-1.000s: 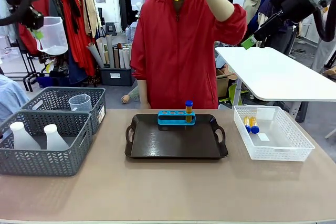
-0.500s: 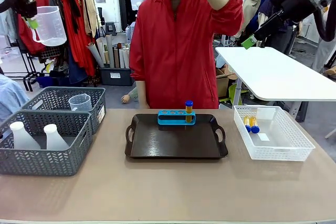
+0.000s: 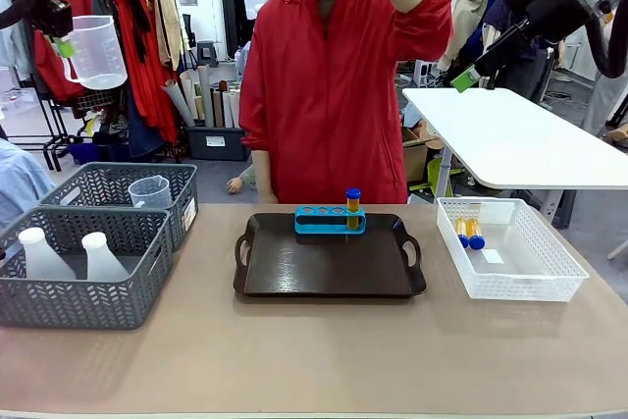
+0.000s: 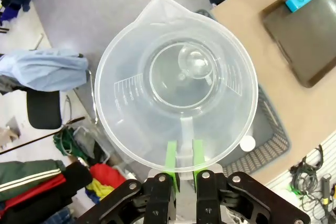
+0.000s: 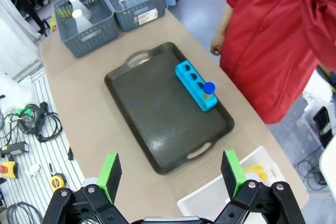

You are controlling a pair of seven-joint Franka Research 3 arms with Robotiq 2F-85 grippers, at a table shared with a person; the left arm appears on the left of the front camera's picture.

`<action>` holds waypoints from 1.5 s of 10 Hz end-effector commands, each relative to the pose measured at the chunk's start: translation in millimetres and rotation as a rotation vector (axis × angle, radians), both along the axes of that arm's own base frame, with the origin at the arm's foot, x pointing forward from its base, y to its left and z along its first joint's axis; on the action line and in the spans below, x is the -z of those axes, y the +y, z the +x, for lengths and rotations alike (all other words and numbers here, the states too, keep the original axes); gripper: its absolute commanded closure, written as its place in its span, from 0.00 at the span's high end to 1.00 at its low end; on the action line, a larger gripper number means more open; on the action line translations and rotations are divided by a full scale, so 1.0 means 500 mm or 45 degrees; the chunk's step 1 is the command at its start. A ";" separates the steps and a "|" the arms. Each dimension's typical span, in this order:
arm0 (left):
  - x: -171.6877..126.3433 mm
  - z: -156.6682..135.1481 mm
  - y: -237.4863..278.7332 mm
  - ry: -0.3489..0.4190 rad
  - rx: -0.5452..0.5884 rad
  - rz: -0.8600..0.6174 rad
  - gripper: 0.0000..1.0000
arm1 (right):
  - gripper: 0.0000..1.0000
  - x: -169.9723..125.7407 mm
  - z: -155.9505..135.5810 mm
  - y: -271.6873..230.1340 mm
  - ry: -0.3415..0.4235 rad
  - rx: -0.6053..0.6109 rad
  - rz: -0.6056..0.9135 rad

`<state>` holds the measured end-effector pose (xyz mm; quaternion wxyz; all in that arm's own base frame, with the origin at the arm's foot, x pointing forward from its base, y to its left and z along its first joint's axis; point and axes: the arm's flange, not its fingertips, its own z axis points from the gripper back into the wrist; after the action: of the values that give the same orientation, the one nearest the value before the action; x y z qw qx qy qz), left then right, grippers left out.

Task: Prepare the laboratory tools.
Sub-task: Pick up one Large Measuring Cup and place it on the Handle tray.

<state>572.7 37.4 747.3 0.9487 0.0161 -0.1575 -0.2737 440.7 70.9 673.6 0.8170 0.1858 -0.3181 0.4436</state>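
High at the far left, my left gripper [image 3: 59,43] is shut on the handle of a clear measuring beaker [image 3: 94,50]. In the left wrist view I look down into this beaker [image 4: 176,82], with the green pads of the gripper [image 4: 182,157] pinching its handle. My right gripper [image 3: 468,76] hangs high at the right, open and empty [image 5: 170,169]. One blue-capped orange tube [image 3: 353,205] stands in a blue rack [image 3: 330,220] on the dark tray [image 3: 324,277]. Two more tubes [image 3: 468,232] lie in the white basket [image 3: 549,277]. Two white flasks [image 3: 69,256] stand in the near grey basket [image 3: 78,306].
A second beaker [image 3: 149,191] sits in the far grey basket [image 3: 182,203]. A person in a red jacket [image 3: 329,95] stands behind the tray with one arm raised to head height. A white side table [image 3: 520,139] stands at the back right.
The person's raised hand has carried an orange tube up out of sight. My left gripper has lifted the beaker slightly and turned it more upright. The right arm has not moved.
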 end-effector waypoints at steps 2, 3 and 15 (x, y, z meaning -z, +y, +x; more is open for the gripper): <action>-0.085 -0.026 -0.037 -0.023 0.126 -0.016 0.00 | 1.00 -0.002 0.000 0.000 -0.004 -0.009 0.003; -0.116 -0.036 -0.072 -0.045 0.202 -0.041 0.00 | 1.00 -0.002 0.000 0.000 -0.004 -0.009 0.003; -0.046 -0.173 -0.562 -0.078 1.017 -0.039 0.00 | 1.00 -0.002 0.000 0.000 -0.004 -0.009 0.003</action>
<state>497.6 -246.6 791.7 0.7766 -0.0690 -0.1690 -0.6030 440.6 71.3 673.5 0.8171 0.1854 -0.3178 0.4439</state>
